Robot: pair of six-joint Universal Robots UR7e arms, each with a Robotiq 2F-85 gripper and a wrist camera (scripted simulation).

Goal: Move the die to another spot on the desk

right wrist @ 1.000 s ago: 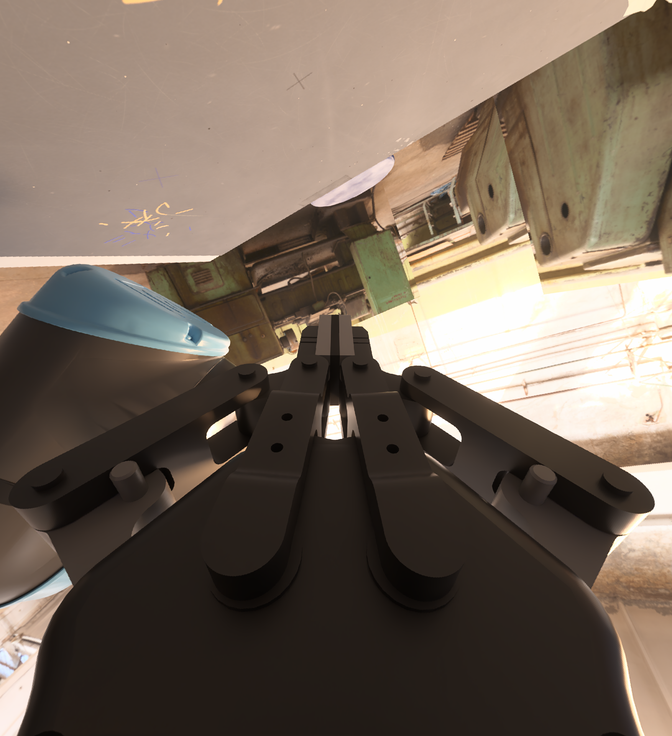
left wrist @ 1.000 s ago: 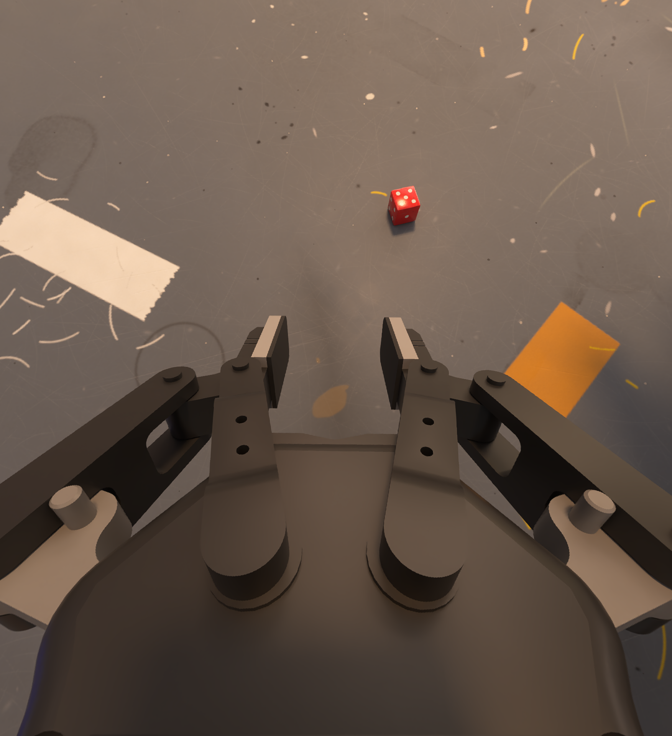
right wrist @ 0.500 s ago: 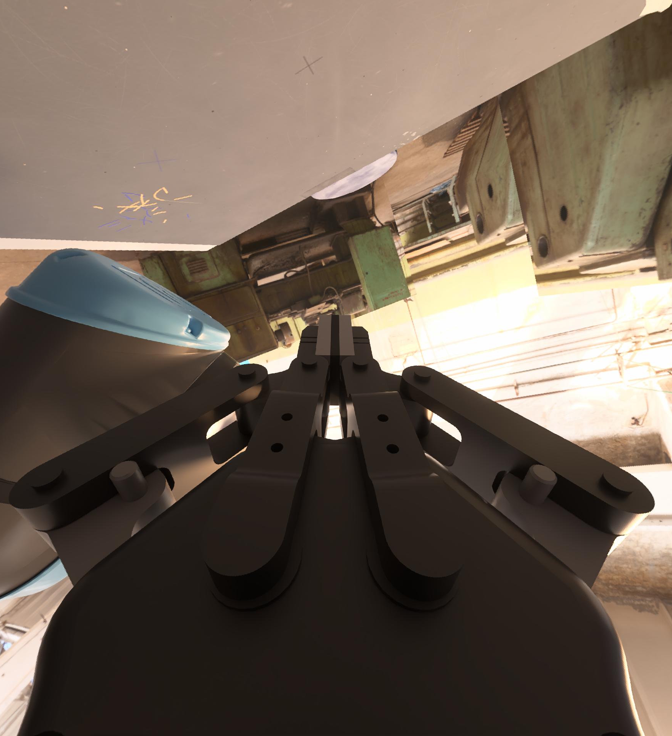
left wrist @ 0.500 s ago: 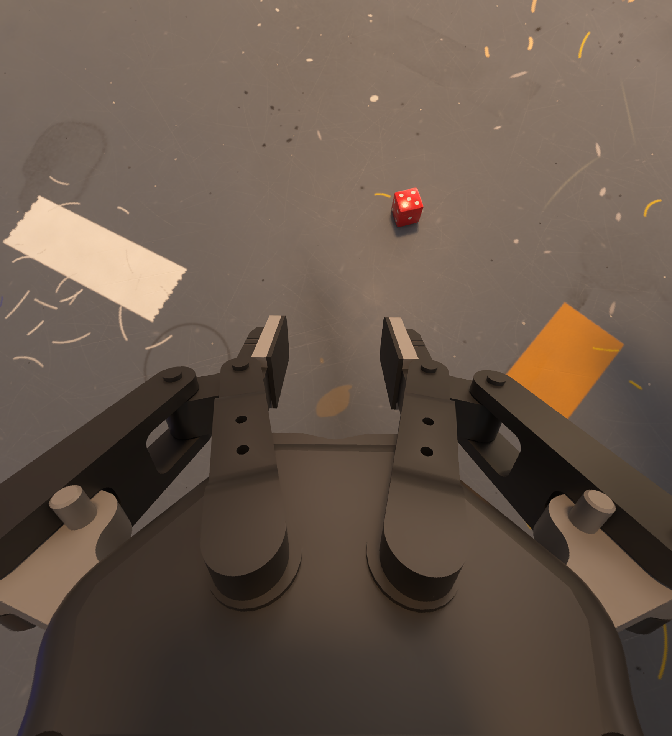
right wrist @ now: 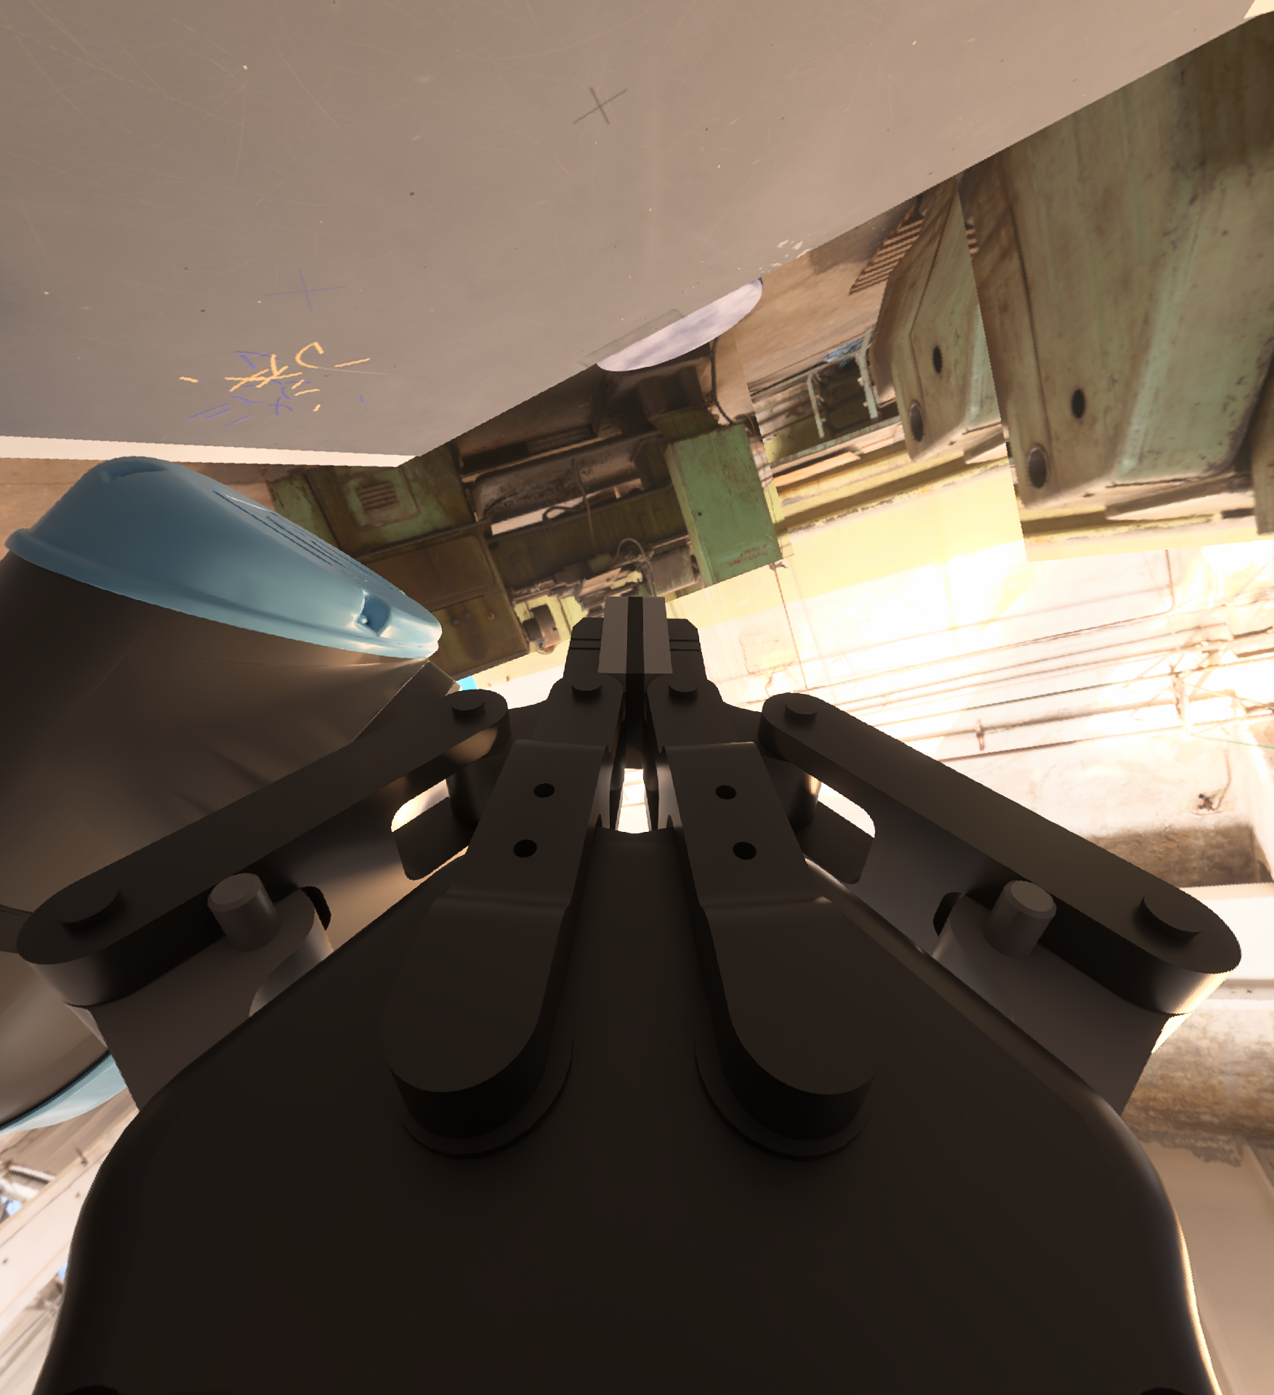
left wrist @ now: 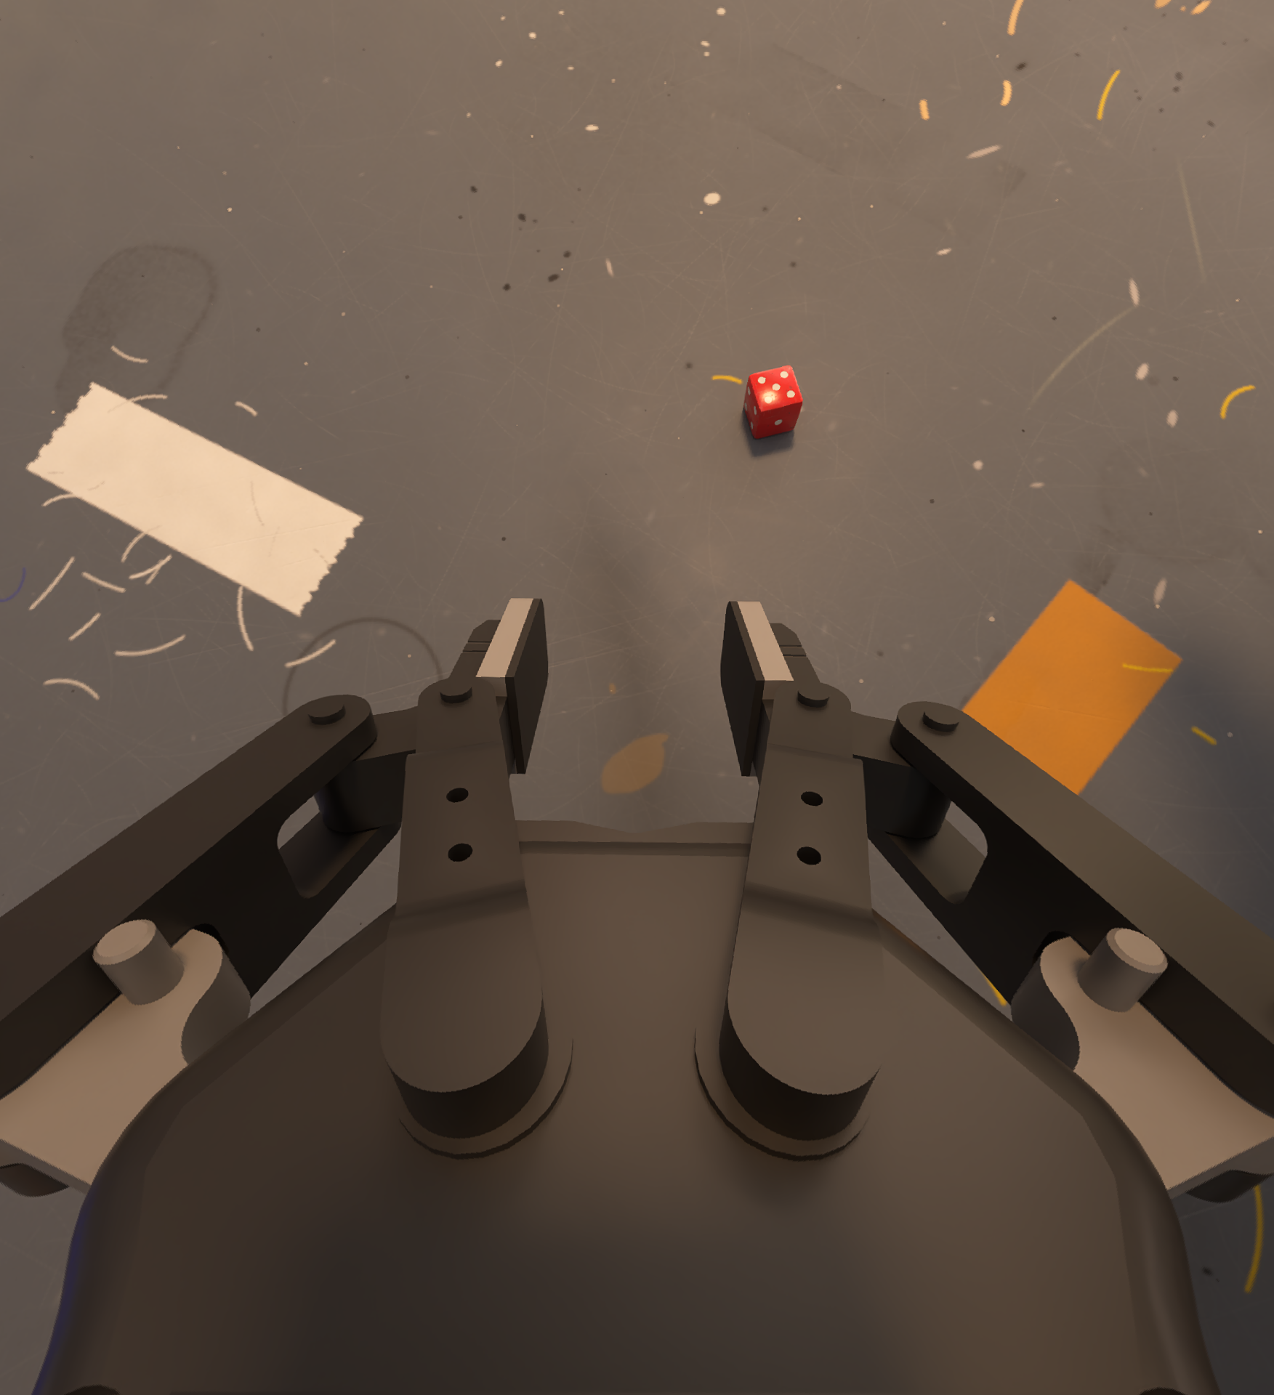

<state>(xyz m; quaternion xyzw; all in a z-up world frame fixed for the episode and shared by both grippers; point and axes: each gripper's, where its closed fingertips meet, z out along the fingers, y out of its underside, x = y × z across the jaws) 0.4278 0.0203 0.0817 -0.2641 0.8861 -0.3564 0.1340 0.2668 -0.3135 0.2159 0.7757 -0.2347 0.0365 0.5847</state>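
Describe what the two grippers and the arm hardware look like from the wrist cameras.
Both the left gripper and right gripper are matte black, with bar linkages, round pivot pins, two small holes per finger and pale grey pad strips. The left one has light grey knuckle blocks. A dark cylindrical arm joint wears a light blue cap. No cables visible.

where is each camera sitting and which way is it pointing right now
Left wrist view: sits on the left claw, looking down at the desk with the red die, a pale tape strip and an orange patch; its own open fingers show.
Right wrist view: sits on the right claw, turned so the room appears upside down, facing green machinery; its shut fingers and a blue-capped arm joint show.
Shared: only the desk surface; the die appears in the left wrist view alone.
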